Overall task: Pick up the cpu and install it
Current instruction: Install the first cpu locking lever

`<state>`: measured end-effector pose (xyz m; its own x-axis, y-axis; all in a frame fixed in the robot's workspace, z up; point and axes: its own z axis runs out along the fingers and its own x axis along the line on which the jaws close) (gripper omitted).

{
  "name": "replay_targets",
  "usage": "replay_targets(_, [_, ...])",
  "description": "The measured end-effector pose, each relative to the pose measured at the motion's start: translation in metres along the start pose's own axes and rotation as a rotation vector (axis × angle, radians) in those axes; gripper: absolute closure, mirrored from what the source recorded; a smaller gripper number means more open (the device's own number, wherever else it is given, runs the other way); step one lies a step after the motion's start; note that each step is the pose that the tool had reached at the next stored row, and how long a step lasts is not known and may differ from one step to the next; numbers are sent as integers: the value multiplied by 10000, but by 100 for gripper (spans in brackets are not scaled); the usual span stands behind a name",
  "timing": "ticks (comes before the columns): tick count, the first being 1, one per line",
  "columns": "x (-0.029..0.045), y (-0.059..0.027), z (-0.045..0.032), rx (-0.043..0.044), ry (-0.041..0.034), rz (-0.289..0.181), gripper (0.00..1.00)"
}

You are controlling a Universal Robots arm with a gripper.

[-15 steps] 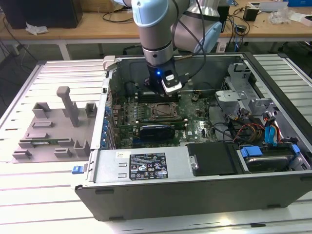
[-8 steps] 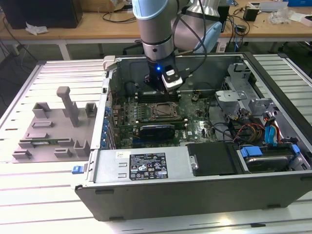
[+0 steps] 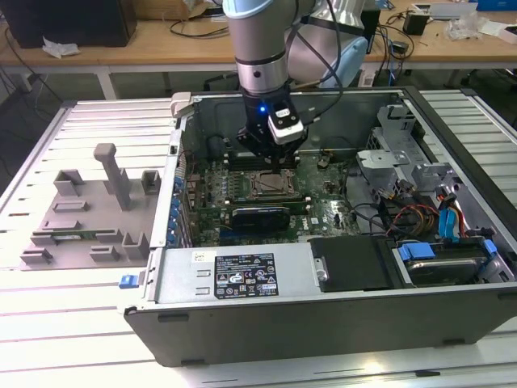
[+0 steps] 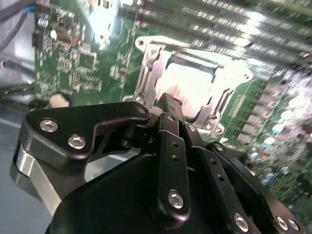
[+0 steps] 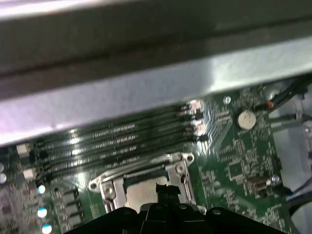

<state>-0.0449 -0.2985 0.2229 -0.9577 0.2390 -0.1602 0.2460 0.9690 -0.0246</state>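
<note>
Cpu [image 4: 187,87] lies silver-side up inside the socket frame [image 4: 146,78] on the motherboard [image 4: 73,63], with my pincer [image 4: 168,105] pressed together just above it, so I judge I should stay centred and square to the frame.

— Any print I can read from here?

— Only that there is some. I see a black label [image 3: 245,276] with white marks on the computer case [image 3: 339,315] front wall, well away from the gripper [image 3: 271,166]; its words stay illegible to me.

— And the motherboard [image 4: 73,63]?

— Nothing legible there.
</note>
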Motion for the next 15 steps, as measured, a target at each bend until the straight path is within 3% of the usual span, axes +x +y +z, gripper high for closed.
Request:
replay_targets(1, [-2, 1, 0, 131, 27, -20, 89])
replay_targets(2, [-4, 1, 0, 164, 35, -26, 89])
replay_targets(7, [-4, 1, 0, 175, 47, -27, 89])
replay_targets(9, [-4, 1, 4, 203, 178, -37, 89])
replay_targets(10, [-4, 0, 6, 220, 284, -42, 89])
replay_targets(11, [-4, 0, 5, 229, 323, -46, 89])
replay_targets(15, [-4, 0, 7, 226, 334, -72, 89])
